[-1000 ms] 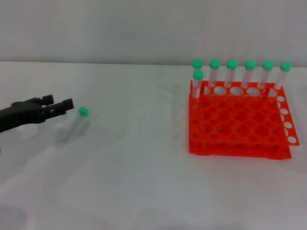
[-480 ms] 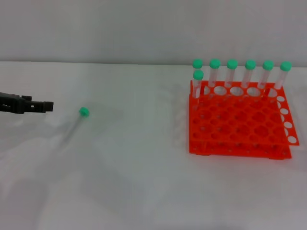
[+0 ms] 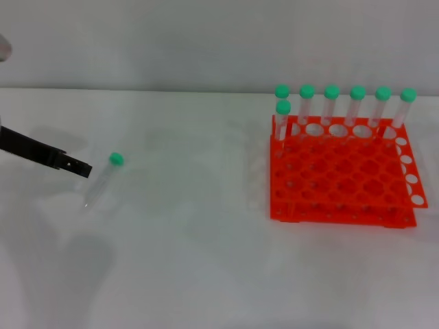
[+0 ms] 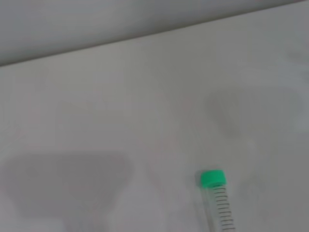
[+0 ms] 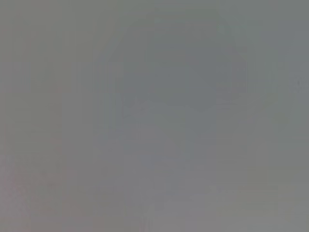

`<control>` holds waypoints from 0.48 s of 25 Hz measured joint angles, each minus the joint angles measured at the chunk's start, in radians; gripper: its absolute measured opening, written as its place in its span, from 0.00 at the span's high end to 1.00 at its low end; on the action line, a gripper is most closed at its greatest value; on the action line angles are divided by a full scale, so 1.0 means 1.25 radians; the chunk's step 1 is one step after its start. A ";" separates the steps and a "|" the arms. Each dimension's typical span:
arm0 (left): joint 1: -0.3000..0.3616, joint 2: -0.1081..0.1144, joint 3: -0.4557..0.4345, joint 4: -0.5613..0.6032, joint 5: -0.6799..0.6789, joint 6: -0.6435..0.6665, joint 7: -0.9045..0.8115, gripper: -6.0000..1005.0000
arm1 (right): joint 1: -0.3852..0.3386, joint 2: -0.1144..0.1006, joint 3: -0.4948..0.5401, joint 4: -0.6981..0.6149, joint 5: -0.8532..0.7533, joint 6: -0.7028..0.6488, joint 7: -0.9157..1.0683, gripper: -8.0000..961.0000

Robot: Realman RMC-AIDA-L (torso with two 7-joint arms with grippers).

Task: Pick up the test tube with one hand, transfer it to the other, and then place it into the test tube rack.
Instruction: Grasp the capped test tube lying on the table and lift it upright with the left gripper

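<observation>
Test tube (image 3: 101, 179) lies flat at mid-left of the head view, left gripper (image 3: 77, 167) just beside its green cap, can't tell how wide it's spread, so I'd straddle the body squarely before squeezing.

slim black left gripper (image 3: 81, 168), flat-sided
</observation>
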 joint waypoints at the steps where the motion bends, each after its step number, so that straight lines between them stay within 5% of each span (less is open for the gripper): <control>1: -0.004 -0.003 0.000 0.001 0.008 -0.006 -0.013 0.14 | 0.000 0.000 0.000 0.000 0.001 0.000 0.000 0.10; 12: -0.022 -0.014 0.000 0.097 0.146 -0.108 -0.221 0.14 | 0.006 0.000 0.004 -0.001 0.002 0.000 0.000 0.10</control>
